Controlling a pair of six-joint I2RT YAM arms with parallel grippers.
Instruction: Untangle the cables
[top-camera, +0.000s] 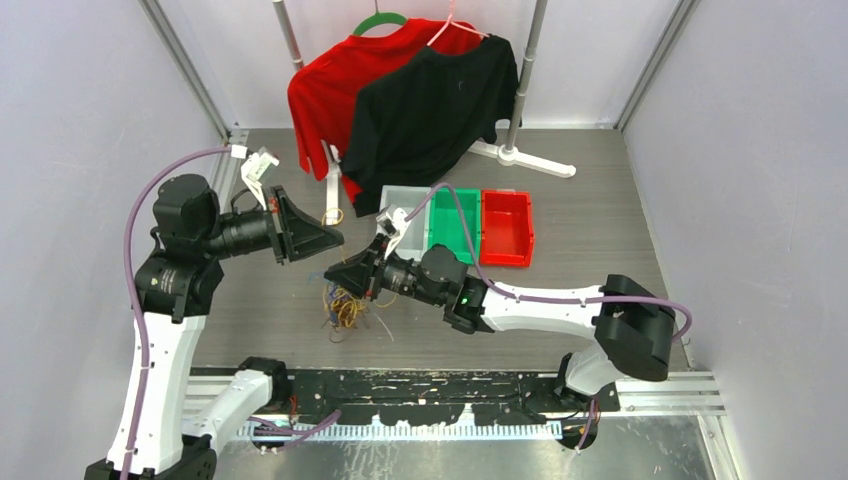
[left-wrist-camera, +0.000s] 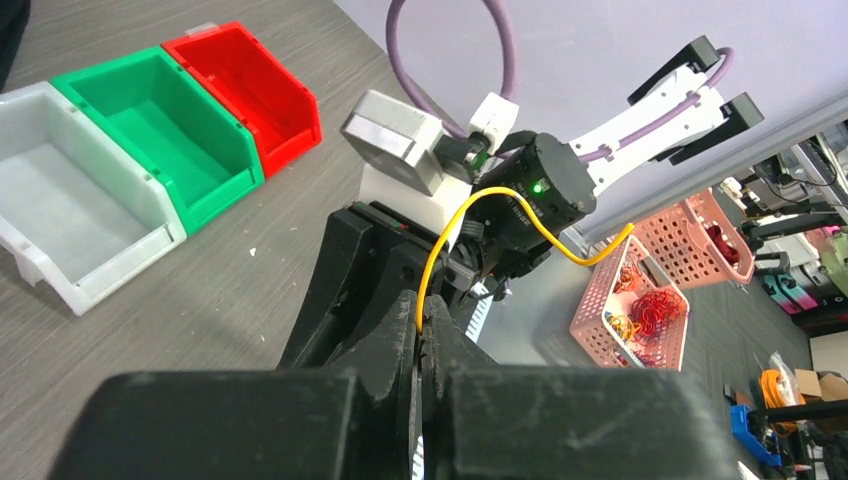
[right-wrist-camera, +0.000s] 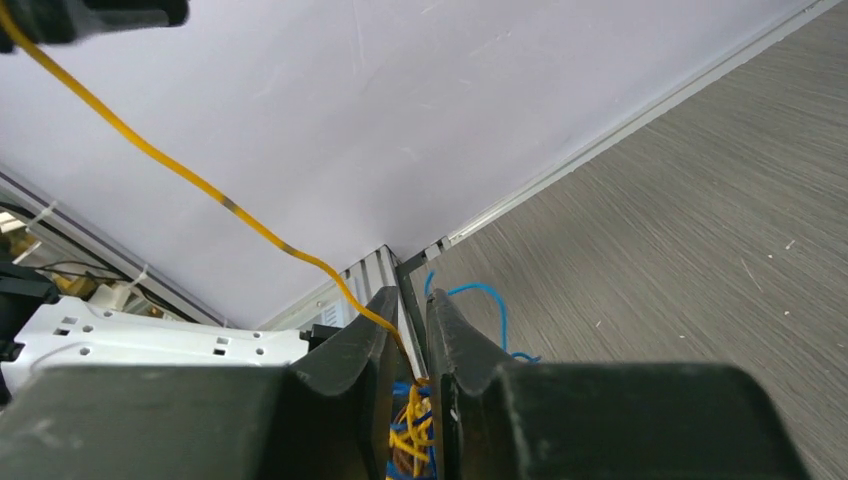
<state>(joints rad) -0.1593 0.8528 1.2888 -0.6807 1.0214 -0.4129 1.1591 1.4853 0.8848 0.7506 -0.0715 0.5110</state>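
Grey wood-grain tabletop (top-camera: 600, 250). At the back, a red shirt (top-camera: 325, 90) and a black shirt (top-camera: 430, 110) hang on a rack. Before them, in a row: grey bin (top-camera: 398, 200), green bin (top-camera: 452, 225), red bin (top-camera: 507, 228).

Left gripper (top-camera: 335, 240) is raised, its jaws pressed fully together on a yellow cable (left-wrist-camera: 560, 250).

Right gripper (right-wrist-camera: 412, 310): jaws a narrow slit apart, with the yellow cable threading between them. Can't tell whether they pinch it.

The tangle of cables (top-camera: 345, 305) hangs in the air at the right gripper's fingertips, with blue, yellow and dark strands.
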